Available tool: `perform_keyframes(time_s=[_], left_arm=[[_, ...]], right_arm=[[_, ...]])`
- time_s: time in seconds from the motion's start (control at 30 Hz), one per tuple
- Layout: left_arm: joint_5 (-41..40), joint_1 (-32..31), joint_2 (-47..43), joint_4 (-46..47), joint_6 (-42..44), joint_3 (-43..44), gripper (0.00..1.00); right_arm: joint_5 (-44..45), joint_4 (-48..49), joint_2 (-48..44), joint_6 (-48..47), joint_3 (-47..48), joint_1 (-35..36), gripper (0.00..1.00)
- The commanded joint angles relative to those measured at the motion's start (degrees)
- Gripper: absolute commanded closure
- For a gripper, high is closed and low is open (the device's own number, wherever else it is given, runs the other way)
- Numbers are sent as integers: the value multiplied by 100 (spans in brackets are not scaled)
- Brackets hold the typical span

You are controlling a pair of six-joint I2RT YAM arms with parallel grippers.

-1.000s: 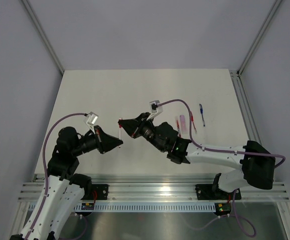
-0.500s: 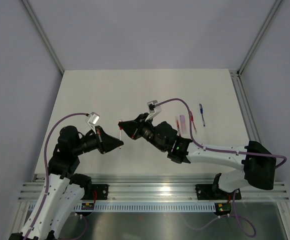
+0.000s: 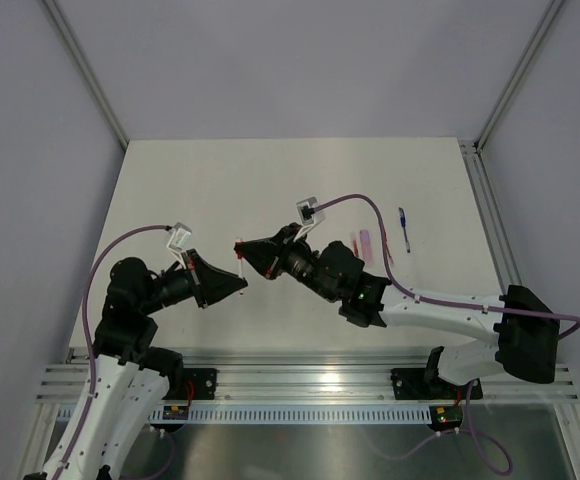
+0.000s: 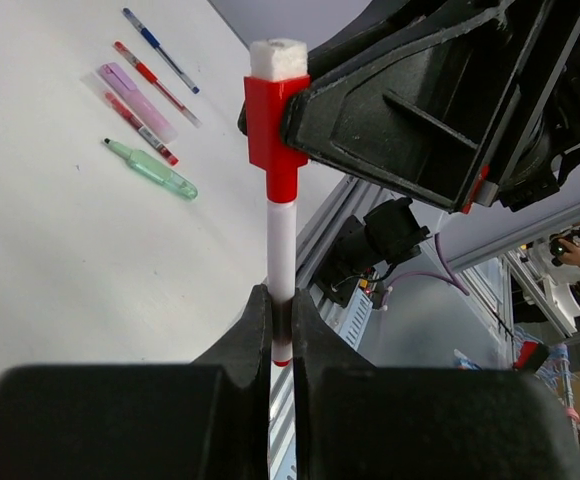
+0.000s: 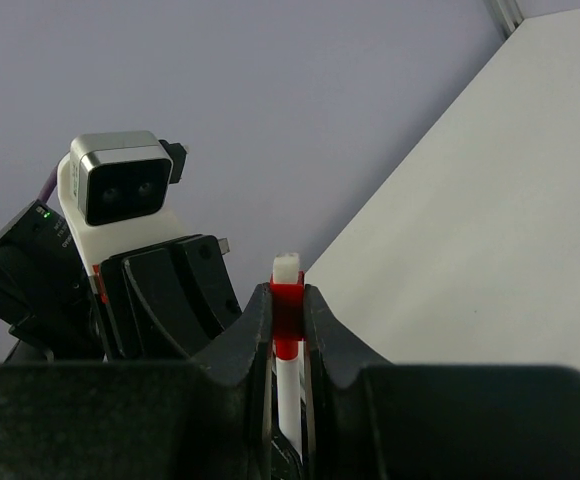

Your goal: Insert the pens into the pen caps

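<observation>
A white pen [image 4: 281, 250] with a red band stands upright between the fingers of my left gripper [image 4: 281, 305], which is shut on its barrel. Its upper end sits in a red pen cap [image 4: 273, 125]. My right gripper [image 5: 287, 300] is shut on that red cap [image 5: 287, 312], and the white barrel [image 5: 289, 395] runs down between its fingers. From above, both grippers meet tip to tip at the pen [image 3: 240, 263], well above the table: left gripper [image 3: 242, 286], right gripper [image 3: 240, 247].
More pens lie on the table to the right: a blue pen [image 4: 160, 50], a red pen [image 4: 155, 83], a pink pen [image 4: 135, 100], a thin red one [image 4: 140, 128] and a pale green pen [image 4: 155, 170]. From above the blue pen [image 3: 403, 228] lies far right.
Both arms have shifted a little, and the left wrist has tipped slightly leftward. The two grippers stay together at the pen and cap, with both grips unchanged.
</observation>
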Motion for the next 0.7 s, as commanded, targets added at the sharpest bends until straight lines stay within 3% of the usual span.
perform_keyframes(time_s=[0.0, 0.37, 0.67], left_arm=[[-660, 51, 78, 392, 251, 428, 100], [-906, 51, 368, 197, 533, 595, 100], [-827, 51, 746, 996, -3, 841, 100]], right_arm=[[-652, -533, -96, 113, -9, 216, 100], [-617, -1931, -8, 174, -343, 585, 100], [-643, -2125, 18, 385, -747, 1007, 100]])
